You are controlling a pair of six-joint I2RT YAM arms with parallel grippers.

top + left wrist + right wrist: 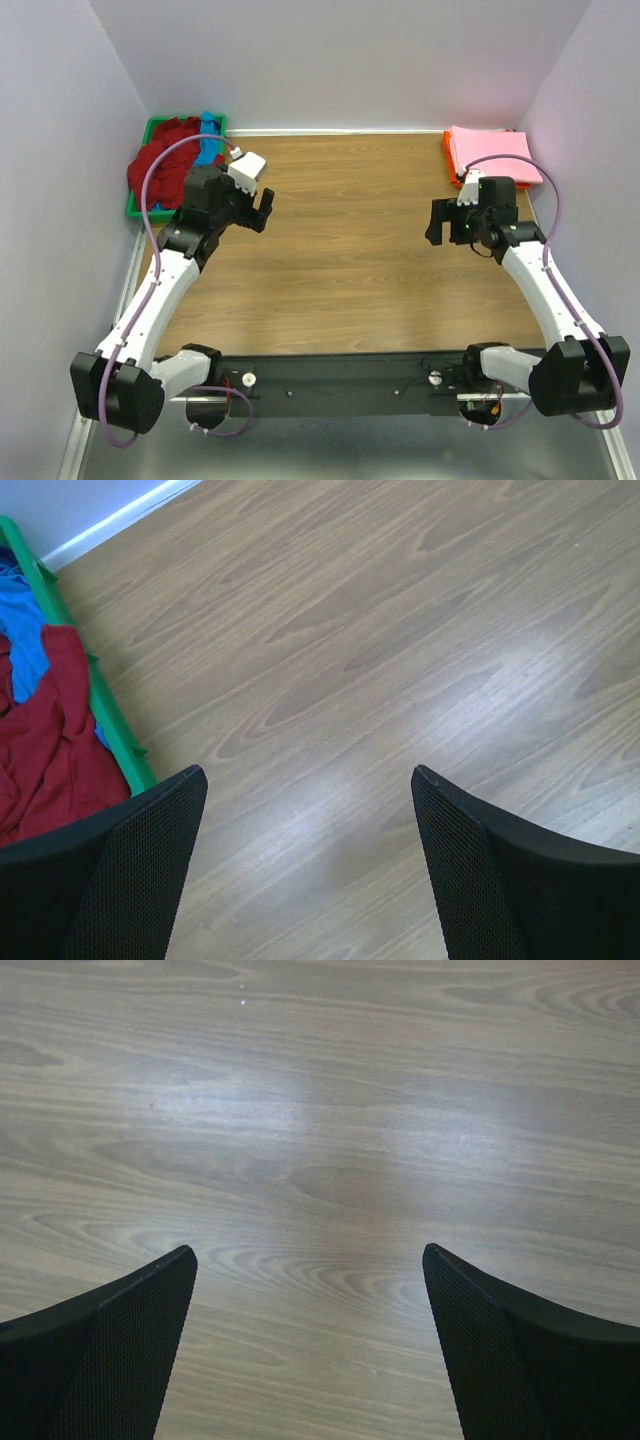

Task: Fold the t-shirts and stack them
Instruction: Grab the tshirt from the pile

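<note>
A dark red t-shirt (158,160) lies crumpled in the green bin at the far left, spilling over its rim; it also shows in the left wrist view (45,750). A bright blue t-shirt (208,140) lies bunched beside it in the bin, seen too in the left wrist view (22,655). A light pink t-shirt (490,153) lies folded flat on the orange tray at the far right. My left gripper (262,210) is open and empty above bare wood, right of the bin. My right gripper (440,222) is open and empty above bare wood, near the tray.
The green bin (136,210) stands in the far left corner against the wall. The thin orange tray (452,172) sits at the far right corner. The wooden table (350,250) lies between them. Walls close in on three sides.
</note>
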